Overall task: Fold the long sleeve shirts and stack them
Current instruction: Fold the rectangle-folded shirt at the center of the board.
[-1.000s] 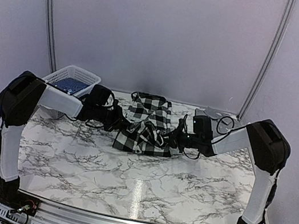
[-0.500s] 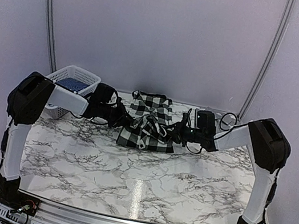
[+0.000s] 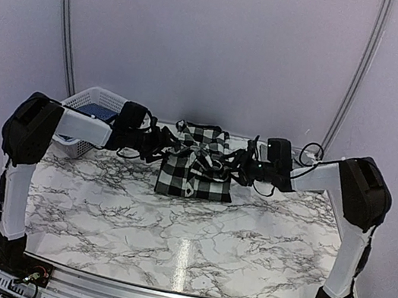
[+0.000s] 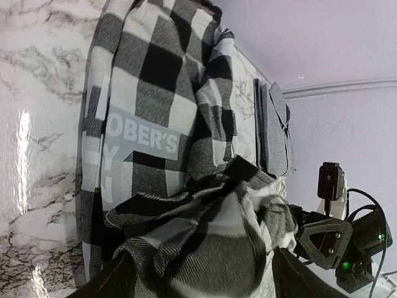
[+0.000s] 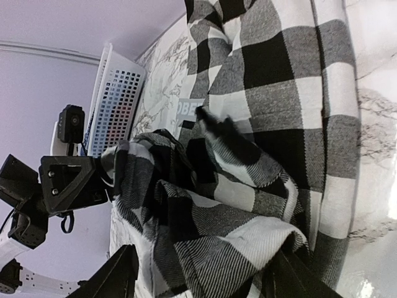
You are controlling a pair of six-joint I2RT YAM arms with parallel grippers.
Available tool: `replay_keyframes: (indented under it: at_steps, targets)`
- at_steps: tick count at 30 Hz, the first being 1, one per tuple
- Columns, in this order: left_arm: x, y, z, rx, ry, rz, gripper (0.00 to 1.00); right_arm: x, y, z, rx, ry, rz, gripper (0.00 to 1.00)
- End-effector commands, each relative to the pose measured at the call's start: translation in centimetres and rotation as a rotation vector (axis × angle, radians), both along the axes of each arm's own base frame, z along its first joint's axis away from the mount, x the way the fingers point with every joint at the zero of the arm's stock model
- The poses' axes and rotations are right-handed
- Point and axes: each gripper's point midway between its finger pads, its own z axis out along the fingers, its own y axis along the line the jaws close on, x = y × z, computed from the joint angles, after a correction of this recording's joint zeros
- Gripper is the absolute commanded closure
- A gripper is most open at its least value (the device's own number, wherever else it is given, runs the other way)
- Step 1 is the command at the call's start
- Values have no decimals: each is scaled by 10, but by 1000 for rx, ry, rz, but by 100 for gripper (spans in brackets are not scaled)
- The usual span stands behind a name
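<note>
From above, the checked shirt [image 3: 196,172] lies in a rumpled heap at the centre of the frame, on the far part of the marble table [image 3: 184,231]. The left gripper [image 3: 159,146] reaches in at the heap's left edge and the right gripper [image 3: 238,167] at its right edge. A white basket [image 3: 76,103] stands at the left behind the left arm. In the left wrist view, the shirt [image 4: 155,112] fills the middle of the frame, with a band of block letters [image 4: 142,133] at centre left. The left gripper [image 4: 201,261] has its fingers spread wide at the bottom edge, and a bunched fold lies between them. The right gripper [image 4: 329,239] shows at the lower right. In the right wrist view, the shirt [image 5: 279,93] covers the centre and right of the frame. The right gripper [image 5: 205,261] also has its fingers wide apart at the bottom, with crumpled cloth in the gap. The basket [image 5: 118,99] sits at the upper left and the left gripper [image 5: 68,183] at the left edge.
</note>
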Motion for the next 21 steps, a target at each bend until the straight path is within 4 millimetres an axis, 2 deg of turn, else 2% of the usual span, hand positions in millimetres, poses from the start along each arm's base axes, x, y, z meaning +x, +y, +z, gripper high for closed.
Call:
replay_keyframes:
  at_steps: [1,8,13,17,21]
  targets:
    - [4,5,47,-7,-136,-16,17,5,-15,34,-8,-84,-31,33]
    - [-3,10,53,9,-158,-24,15,3,-18,42,-39,-128,-18,26]
    - [-15,14,54,21,-164,-35,28,-11,-16,51,-151,-211,16,28]
    - [-30,15,48,41,-159,-48,41,-38,6,59,-253,-308,100,47]
    - [-41,11,44,46,-148,-67,56,-72,40,51,-321,-356,214,63]
